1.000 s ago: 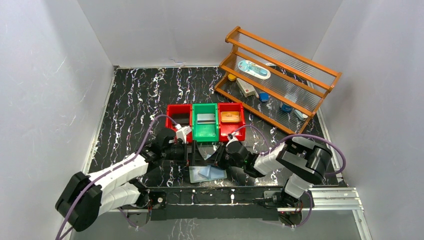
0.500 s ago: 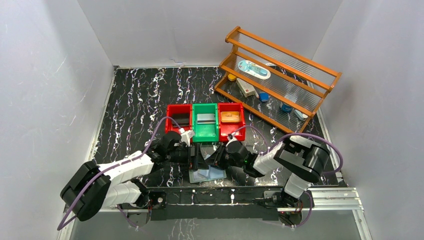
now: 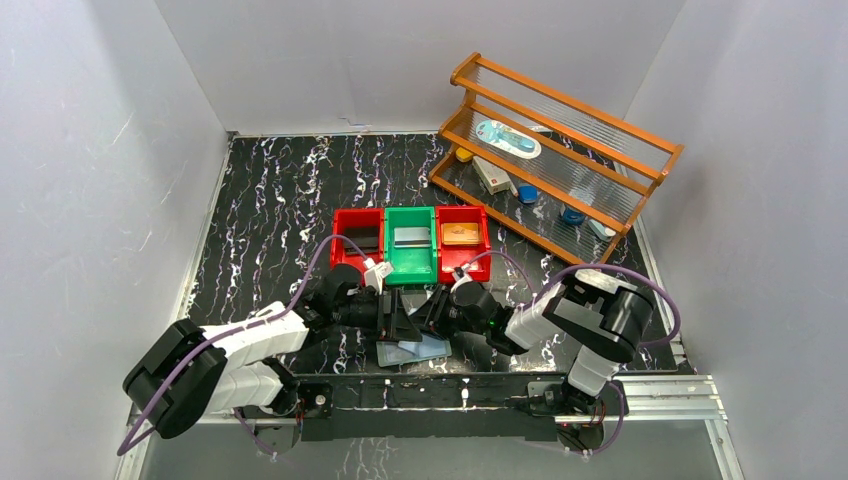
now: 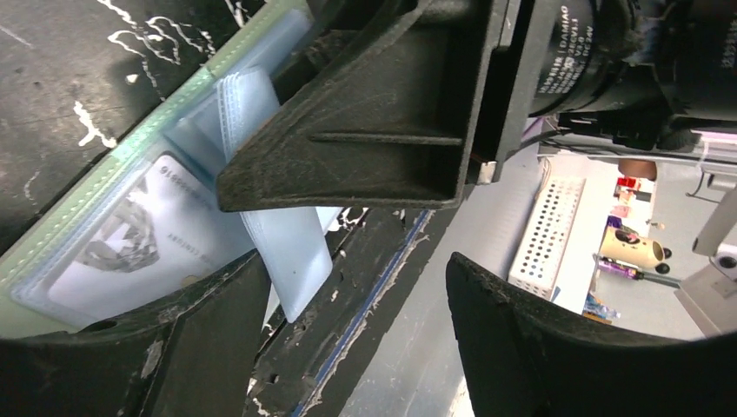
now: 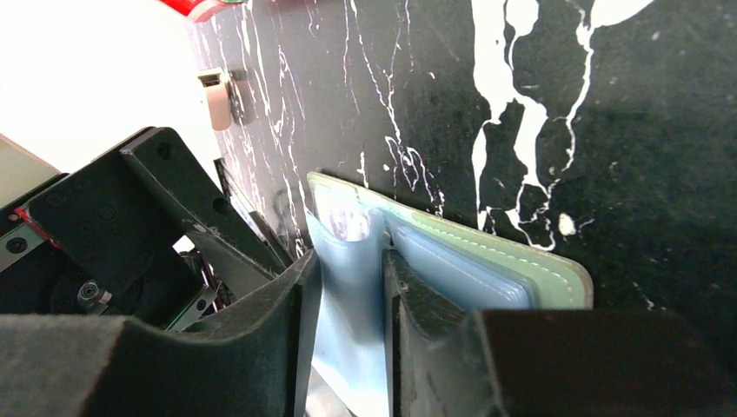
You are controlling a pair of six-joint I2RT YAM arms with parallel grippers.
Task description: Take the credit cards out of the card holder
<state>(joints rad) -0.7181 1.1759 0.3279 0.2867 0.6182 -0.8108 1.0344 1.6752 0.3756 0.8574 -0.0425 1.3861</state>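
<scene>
The sage-green card holder [image 3: 415, 350] lies open near the table's front edge, pale blue sleeves up. In the left wrist view a silvery grey card [image 4: 130, 234] sits in one sleeve of the holder [image 4: 52, 308]. My right gripper [image 5: 348, 347] is shut on one blue sleeve [image 5: 348, 287], which stands up from the green cover [image 5: 530, 261]. My left gripper [image 4: 356, 339] is open and empty, just left of the holder, jaws facing the right gripper [image 3: 428, 312]. Three more cards lie in the bins: dark [image 3: 362, 238], silvery grey [image 3: 410, 236], tan-gold [image 3: 461, 234].
Two red bins [image 3: 341, 248] [image 3: 485, 245] and a green bin [image 3: 410, 266] stand in a row just behind both grippers. A wooden rack [image 3: 560, 150] with small items stands at the back right. The front table edge and metal rail [image 3: 480, 385] are right beside the holder.
My left arm has swung right, and its gripper has come closer to the holder and the right gripper. The right gripper has stayed on the sleeve.
</scene>
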